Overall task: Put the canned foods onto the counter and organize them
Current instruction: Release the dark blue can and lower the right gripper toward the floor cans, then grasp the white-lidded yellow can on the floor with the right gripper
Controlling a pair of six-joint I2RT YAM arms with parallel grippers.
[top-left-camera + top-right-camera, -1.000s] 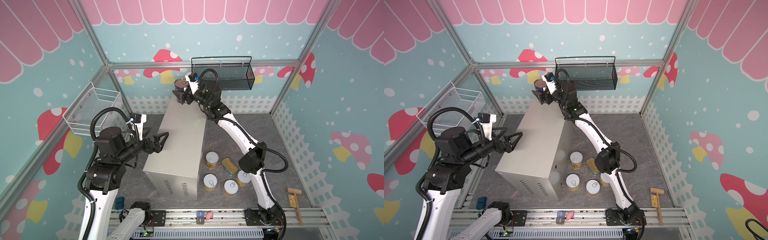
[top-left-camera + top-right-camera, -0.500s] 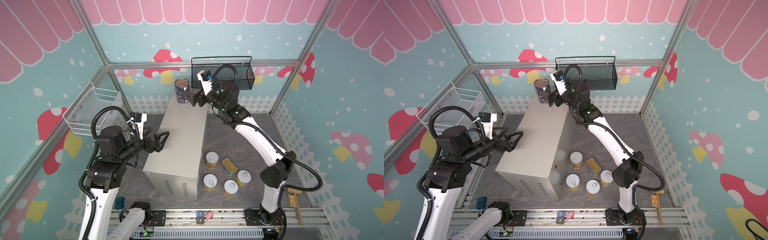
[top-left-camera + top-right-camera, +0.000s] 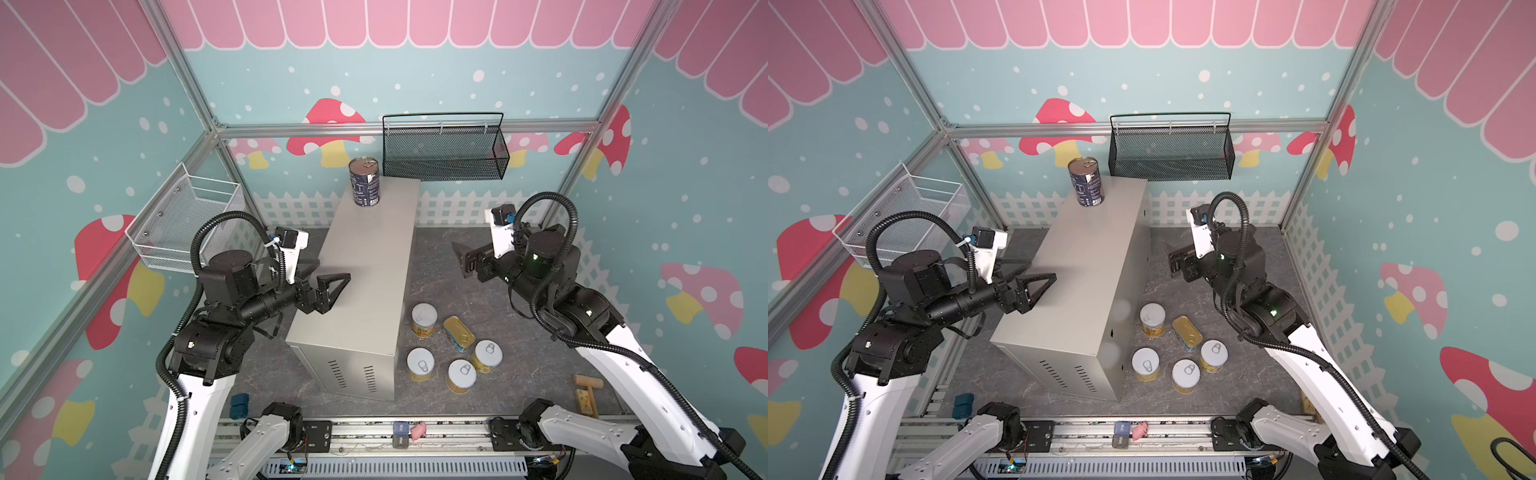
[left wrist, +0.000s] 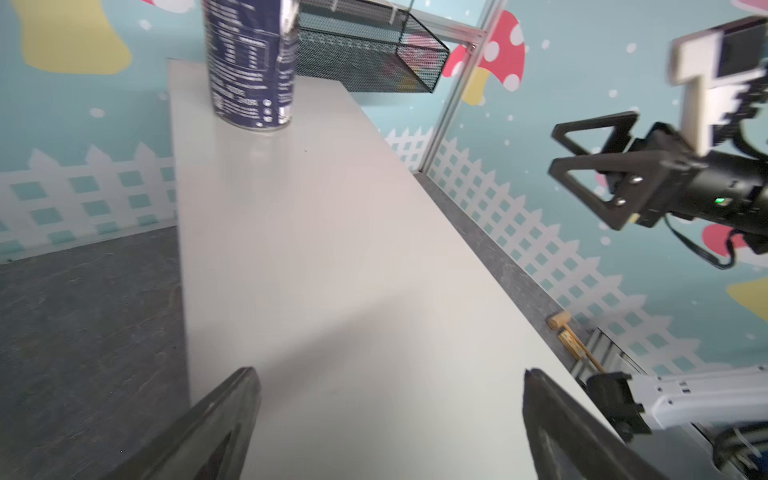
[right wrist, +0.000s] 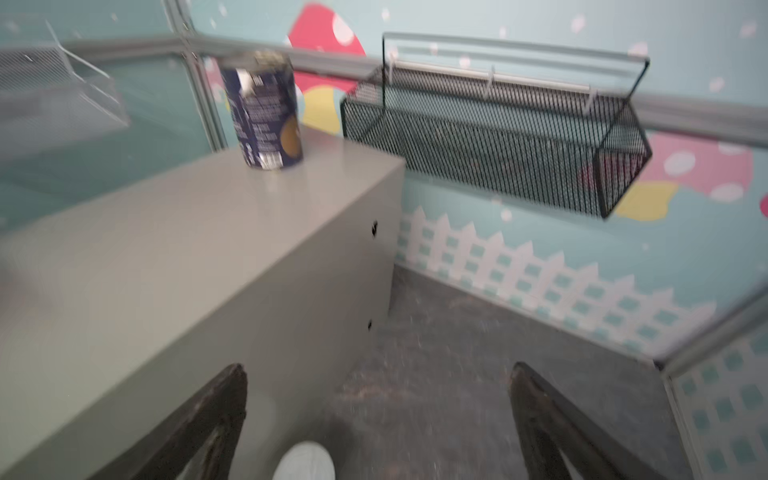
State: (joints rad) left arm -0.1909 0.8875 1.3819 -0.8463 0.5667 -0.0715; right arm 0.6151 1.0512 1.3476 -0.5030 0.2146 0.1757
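Lettering on navy can [image 4: 249, 66] unreadable

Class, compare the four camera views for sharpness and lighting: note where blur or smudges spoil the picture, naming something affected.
Right wrist view: smeared throughout, navy can label unreadable, black mesh basket soft. Left wrist view: sharper, but the right arm's white camera mount is streaked. Both top views: sharp, evenly lit; in a top view pale smudges overlie the side of the counter.
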